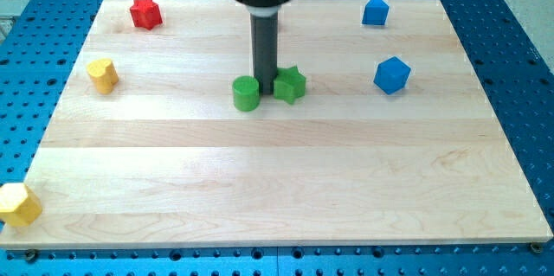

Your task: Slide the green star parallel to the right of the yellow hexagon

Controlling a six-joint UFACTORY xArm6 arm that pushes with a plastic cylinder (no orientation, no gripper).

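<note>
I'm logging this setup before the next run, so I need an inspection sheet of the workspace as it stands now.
Surface: wooden board on a blue perforated table.
Job's things: green star mid-board; yellow hexagon at the board's bottom-left corner, far from it.
Clutter: green cylinder left of the star; red star; yellow block; blue block; blue cube.
Tool: my tip sits between the green cylinder and the green star.
Cables: nothing seen.
Surroundings: only the blue table.
</note>
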